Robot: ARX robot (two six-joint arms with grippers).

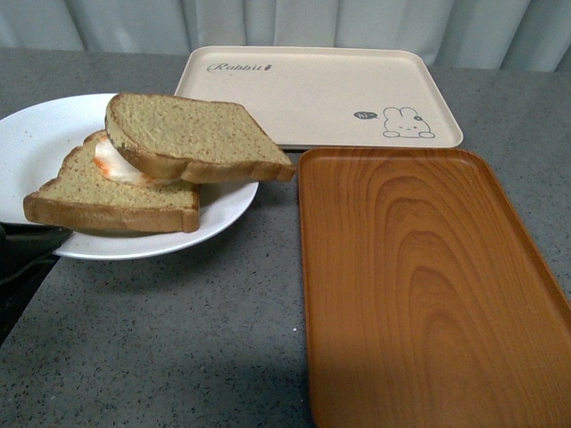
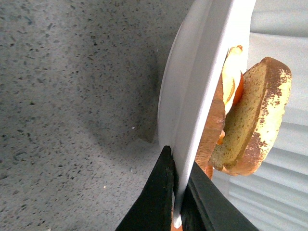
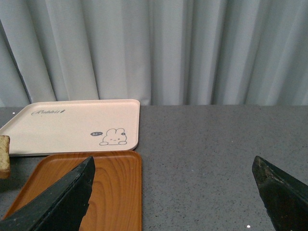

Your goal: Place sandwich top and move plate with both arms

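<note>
Plate: round white shallow plate (image 1: pixel 36 134), at left, held above the grey speckled table (image 1: pixel 178 339); we judge it stiff and slick, best held by the rim.
Sandwich top: tan brown-crusted bread slice (image 1: pixel 192 134), askew on the egg-bearing slice (image 1: pixel 107 192), overhanging the rim; soft, light, may slide.
Left gripper (image 2: pixel 179 173): clamped on the plate's rim.
Right gripper (image 3: pixel 173 163): spread wide, holding nothing.
Obstacles: orange wood-grain tray (image 1: pixel 428 285) and beige rabbit tray (image 1: pixel 303 89), just beside the plate.

Round white shallow plate (image 1: pixel 36 143) stood at the front view's left, plain tan speckled bread slice (image 1: pixel 192 134) with brown crust lay tilted and askew on it, resting over an egg-topped slice (image 1: pixel 98 192), its right corner overhanging the plate's rim.
</note>
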